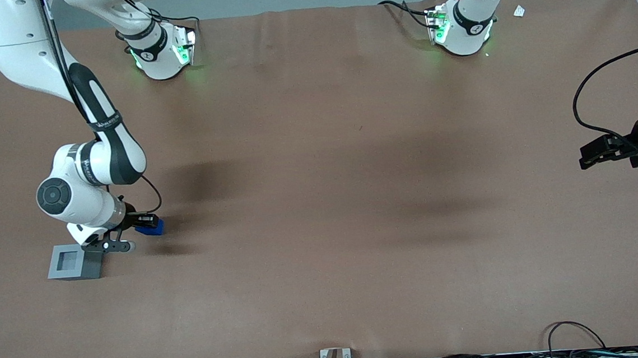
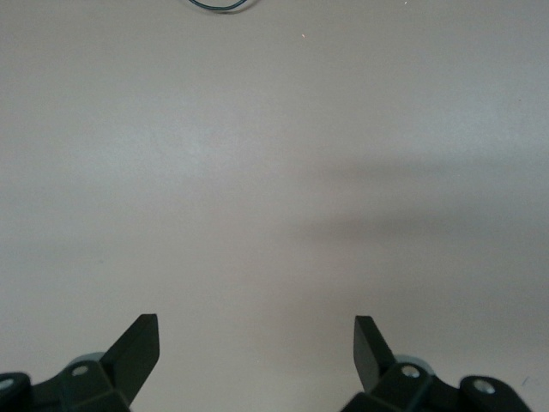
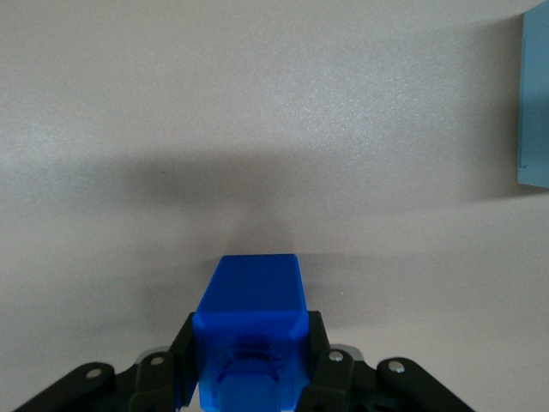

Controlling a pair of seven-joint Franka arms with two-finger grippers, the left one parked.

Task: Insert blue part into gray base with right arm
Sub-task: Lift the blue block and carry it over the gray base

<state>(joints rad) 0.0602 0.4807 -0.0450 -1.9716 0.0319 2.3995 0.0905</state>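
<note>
The right arm [image 1: 90, 161] reaches low over the working arm's end of the table. Its gripper [image 1: 145, 222] is shut on the blue part [image 1: 151, 228], which it holds a little above the brown table, casting a shadow beneath. In the right wrist view the blue part [image 3: 250, 330] sits clamped between the two black fingers [image 3: 319, 343] of the gripper [image 3: 249, 348]. The gray base [image 1: 73, 262], with a square recess in its top, rests on the table beside the gripper and nearer to the front camera. An edge of the base [image 3: 535, 103] shows in the right wrist view.
The brown table surface [image 1: 320, 201] stretches wide around the base. The two arm bases [image 1: 161, 52] stand at the table's edge farthest from the front camera. Cables lie along the near edge [image 1: 578, 346].
</note>
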